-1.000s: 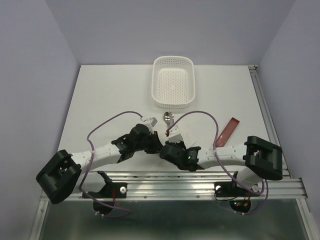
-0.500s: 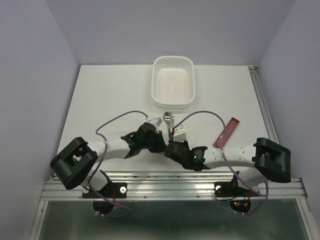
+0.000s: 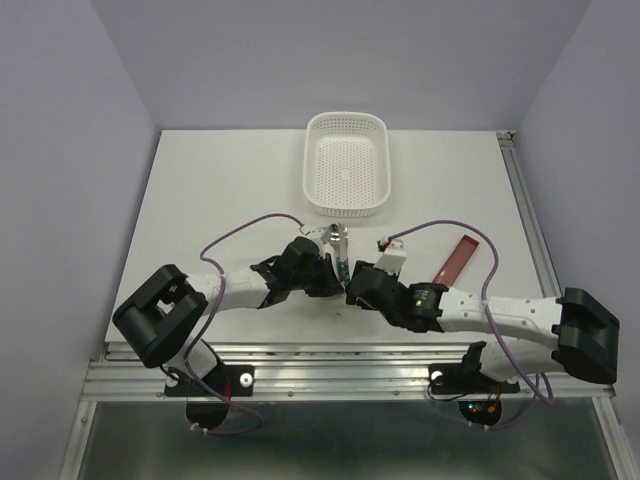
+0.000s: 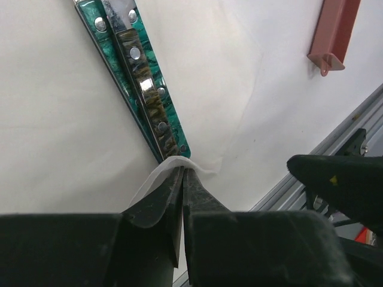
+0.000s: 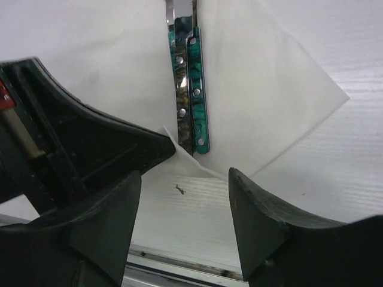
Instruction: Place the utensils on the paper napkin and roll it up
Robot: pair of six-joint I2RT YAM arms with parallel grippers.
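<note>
Fingers of the left claw are pressed together and pinch a raised fold at the edge of the paper napkin. The spoon lies flat on the napkin. The butt end of its dark green, riveted handle is just ahead of the left fingertips, and the handle runs diagonally away from them. A dark red plastic piece lies on the table well ahead of this claw and off to one side. The right claw is spread, with nothing between its fingers. Its fingertips sit just short of the handle end, which lies straight ahead between them, near the napkin's closest edge. One napkin corner projects to the outer side of this claw. The black tip of the left claw enters the right wrist view from the other side and meets the napkin beside the handle end. In the top view both claws converge on the spoon from either side, and the spoon bowl points away from them toward the white perforated basket, which stands beyond both claws.
</note>
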